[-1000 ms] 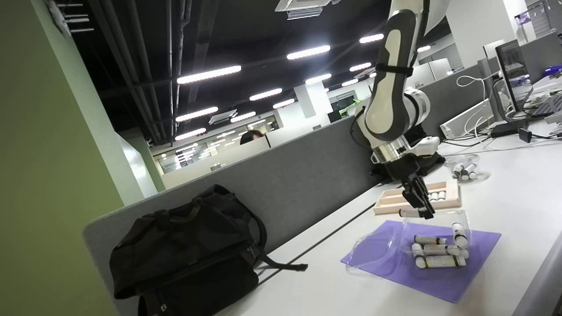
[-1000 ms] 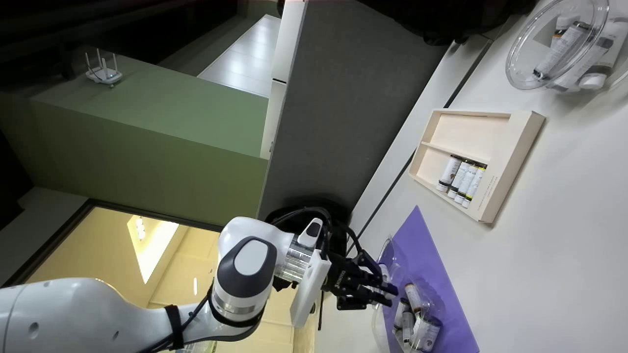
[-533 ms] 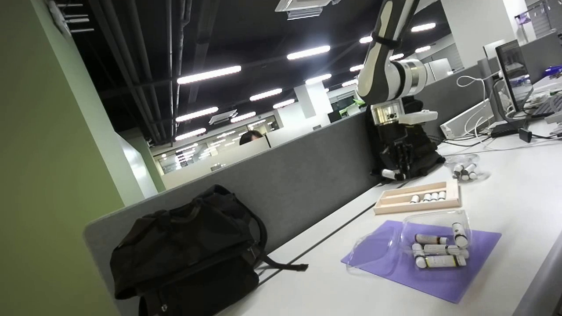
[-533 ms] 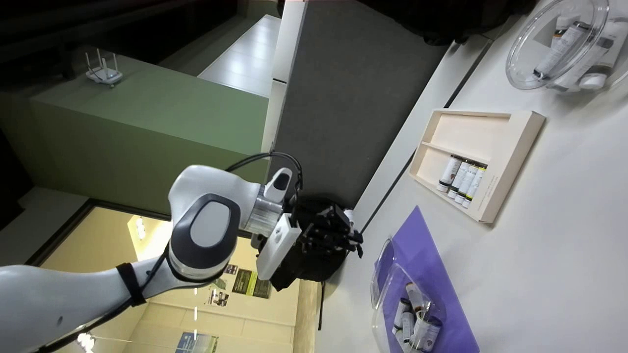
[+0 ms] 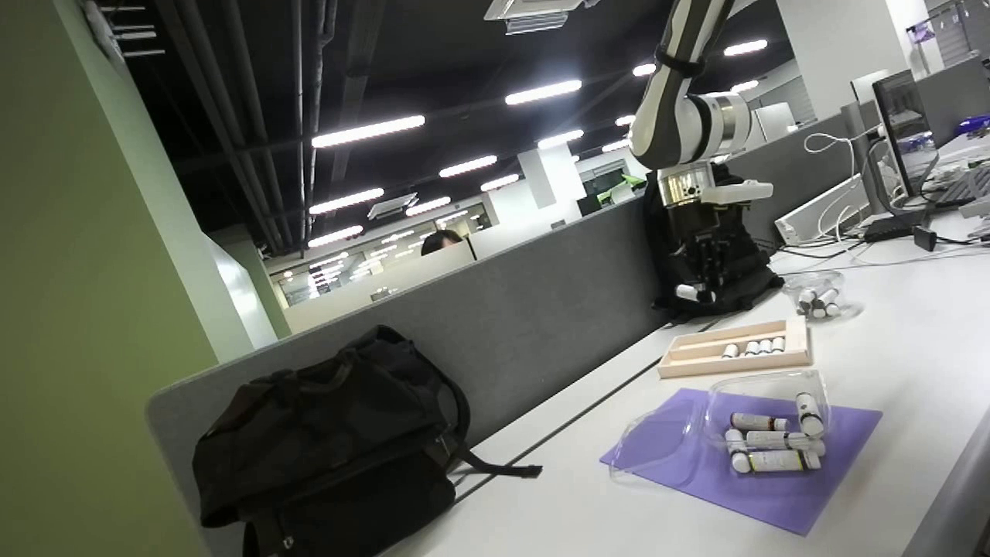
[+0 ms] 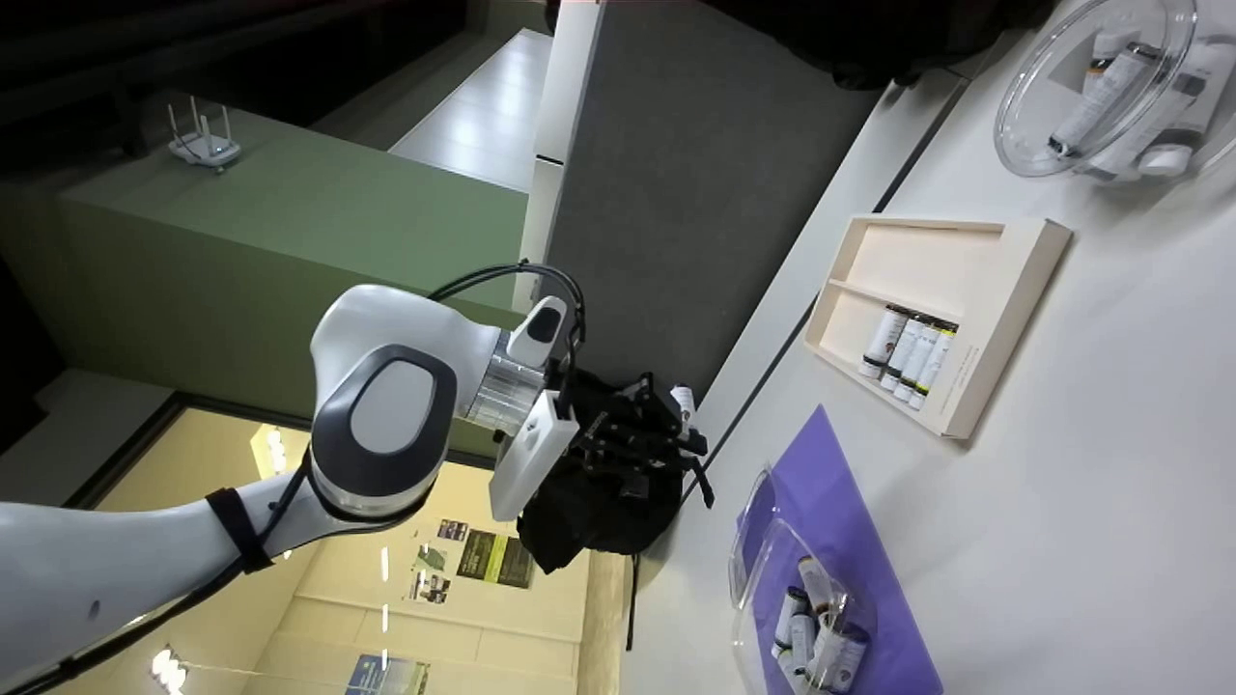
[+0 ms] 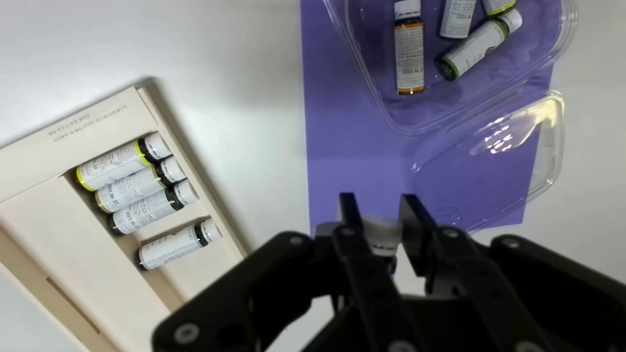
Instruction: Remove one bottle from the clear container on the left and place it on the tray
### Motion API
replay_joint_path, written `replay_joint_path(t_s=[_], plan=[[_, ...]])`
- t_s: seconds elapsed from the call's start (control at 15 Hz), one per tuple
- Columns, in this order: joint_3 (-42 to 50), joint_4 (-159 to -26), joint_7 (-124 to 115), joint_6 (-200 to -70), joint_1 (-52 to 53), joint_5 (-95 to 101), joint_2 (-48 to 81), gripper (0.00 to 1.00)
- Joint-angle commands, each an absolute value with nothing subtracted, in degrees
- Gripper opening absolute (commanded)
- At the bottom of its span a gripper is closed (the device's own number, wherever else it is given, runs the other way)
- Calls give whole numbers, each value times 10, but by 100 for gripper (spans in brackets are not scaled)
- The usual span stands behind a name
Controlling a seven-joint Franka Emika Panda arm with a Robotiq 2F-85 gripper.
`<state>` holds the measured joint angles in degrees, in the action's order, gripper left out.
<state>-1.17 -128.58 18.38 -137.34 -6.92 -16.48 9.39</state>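
Apparently, I watch the carrying step.
The gripper (image 7: 380, 215) pinches one bottle (image 5: 686, 292) in the air, apart from the tray (image 6: 1009, 314); next, I think, should come alignment above it and gentle lowering.

Black backpack (image 5: 332, 449): shown large at the left of an exterior view, which is taken from above desk level, rolled to a slant and aimed across the desk (image 5: 541, 510) at the grey partition (image 5: 557, 305), with ceiling lights (image 5: 543, 92) included overhead.
Green wall (image 6: 290, 261): caught at the left in an exterior view turned nearly onto its side — the desk is looked down on and is spread along the right.
Wrist view: aimed steeply down at the desk from the closest range of all; the gripper (image 7: 379, 210) is seen along the bottom edge.
Tray (image 6: 999, 323): shared by all three views — whole in both exterior views, cut off at the left and bottom in the wrist view.
Purple mat (image 5: 781, 507): likewise shared by all three.
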Motion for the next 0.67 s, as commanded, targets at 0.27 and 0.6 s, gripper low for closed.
replay_joint_path(t_s=[0.27, 0.6], plan=[[-9, -1211, 233, -1339, -93, -307, 119, 11], [6, -1117, 231, -1331, -122, -411, 151, 11]])
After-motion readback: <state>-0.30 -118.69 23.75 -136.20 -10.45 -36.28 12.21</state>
